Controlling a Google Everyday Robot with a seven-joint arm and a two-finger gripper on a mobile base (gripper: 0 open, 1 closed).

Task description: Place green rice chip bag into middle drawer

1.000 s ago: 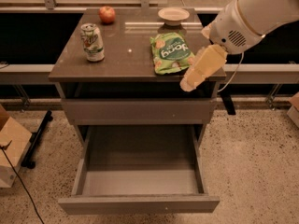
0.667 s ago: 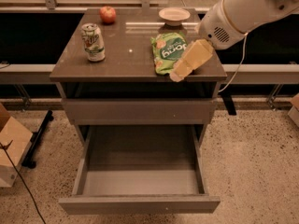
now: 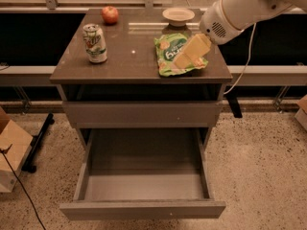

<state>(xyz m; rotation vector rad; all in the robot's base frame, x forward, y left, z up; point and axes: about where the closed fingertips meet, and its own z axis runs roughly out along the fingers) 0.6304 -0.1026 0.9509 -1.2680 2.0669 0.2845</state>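
The green rice chip bag (image 3: 167, 56) lies flat on the right part of the cabinet top (image 3: 129, 56), near its front edge. My gripper (image 3: 181, 61), pale yellow on a white arm that comes in from the upper right, is low over the bag's right half and covers part of it. The middle drawer (image 3: 144, 178) is pulled out wide open below, with a bare grey bottom and nothing in it.
A green-and-white soda can (image 3: 95, 42) stands at the left of the top. A red apple (image 3: 110, 14) and a white bowl (image 3: 178, 16) sit at the back. A closed grey drawer front (image 3: 141, 113) is above the open drawer. A cardboard box (image 3: 12, 152) stands on the floor at left.
My gripper has moved left and away from the top's right front corner, and is now over the green bag. The bag, can and drawer have not moved.
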